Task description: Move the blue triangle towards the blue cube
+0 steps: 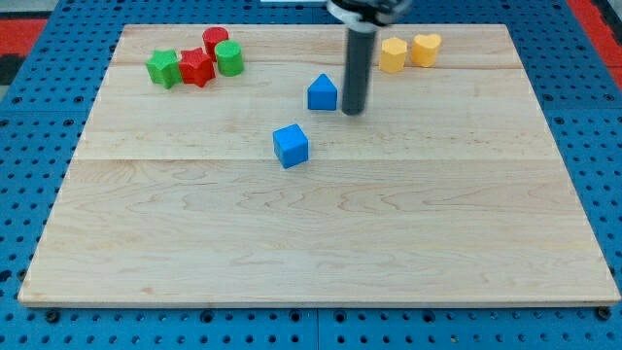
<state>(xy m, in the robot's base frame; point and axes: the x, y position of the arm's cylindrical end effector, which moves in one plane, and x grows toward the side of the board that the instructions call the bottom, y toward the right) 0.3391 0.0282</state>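
Note:
The blue triangle point(323, 92) sits on the wooden board point(321, 224) near the view's top centre. The blue cube point(291, 146) lies a short way below and to the left of it, with a gap between them. My tip point(353, 112) rests on the board just to the right of the blue triangle, close to it; I cannot tell whether they touch. The dark rod rises from the tip to the view's top edge.
At the top left stand a green star block point(164, 68), a red star block point(196, 66), a red cylinder point(215, 42) and a green cylinder point(229, 58). At the top right sit two yellow blocks point(393, 54) point(425, 49).

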